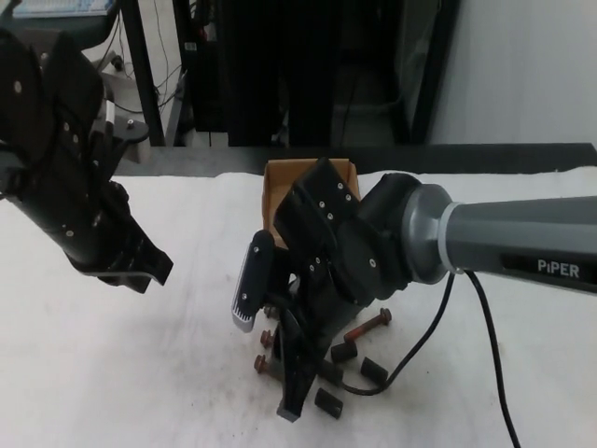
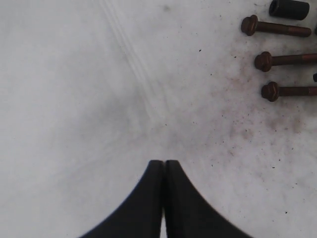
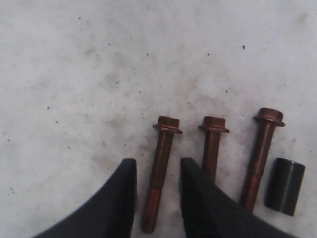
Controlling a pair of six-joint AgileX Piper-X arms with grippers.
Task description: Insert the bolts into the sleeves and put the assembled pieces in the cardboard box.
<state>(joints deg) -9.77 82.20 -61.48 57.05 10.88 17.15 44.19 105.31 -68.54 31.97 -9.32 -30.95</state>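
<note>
Three rusty brown bolts lie side by side on the white bench. In the right wrist view, my right gripper [image 3: 156,167] is open and straddles the first bolt [image 3: 161,173], with a gap on either side. The second bolt [image 3: 213,144], the third bolt [image 3: 262,153] and a black sleeve [image 3: 285,186] lie beside it. In the high view, the right gripper [image 1: 270,345] points down over the bolts [image 1: 264,359]. My left gripper [image 2: 163,164] is shut and empty above bare bench, with the bolts [image 2: 285,60] and a sleeve [image 2: 290,9] off to one side. The cardboard box [image 1: 278,187] stands behind the right arm.
More black sleeves [image 1: 345,352] [image 1: 373,371] [image 1: 328,403] and another bolt [image 1: 368,325] lie by the right arm, with its cable [image 1: 420,345] looped next to them. The left arm [image 1: 84,205] hangs over the bench's left side. The bench's far edge [image 1: 187,159] borders dark equipment.
</note>
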